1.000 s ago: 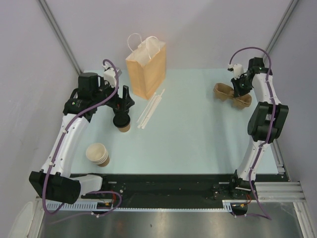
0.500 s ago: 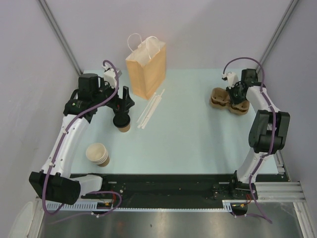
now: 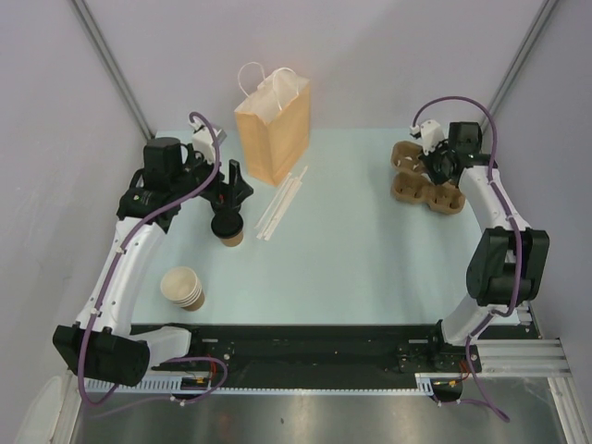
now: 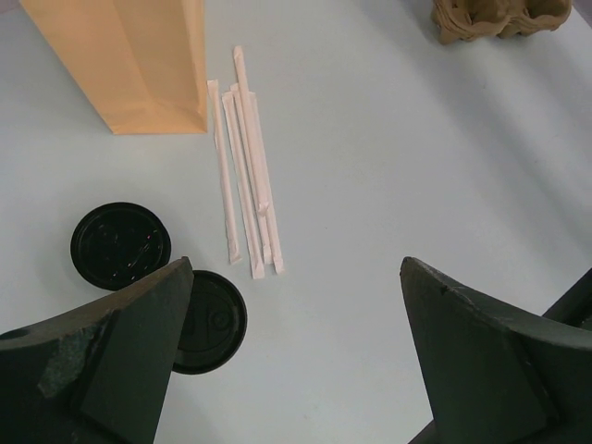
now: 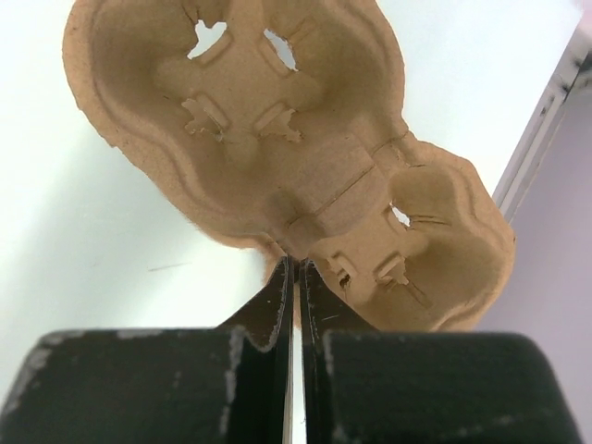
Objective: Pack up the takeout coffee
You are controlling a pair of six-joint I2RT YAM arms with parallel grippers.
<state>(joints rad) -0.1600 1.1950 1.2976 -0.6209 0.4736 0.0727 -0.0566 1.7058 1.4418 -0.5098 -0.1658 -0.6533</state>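
Left gripper (image 4: 296, 277) jaws stood fully apart, holding nothing, above the takeout coffee (image 3: 228, 228): tan paper cup, round black lid, upright on the surface (image 3: 370, 259). Right gripper (image 5: 294, 266) was pinched together on the fibrous moulded-pulp carrier (image 5: 277, 139), at its waist rim.

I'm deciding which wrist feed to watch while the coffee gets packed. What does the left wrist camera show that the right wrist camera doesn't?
Only the left wrist view: the paper bag, the wrapped straws, two black lids and the left gripper, wide open. Only the right wrist view: the right gripper, shut, apparently pinching the middle edge of the cup carrier, and a rail beside the table. Both: the cup carrier, distant in the left wrist view, and the pale table.
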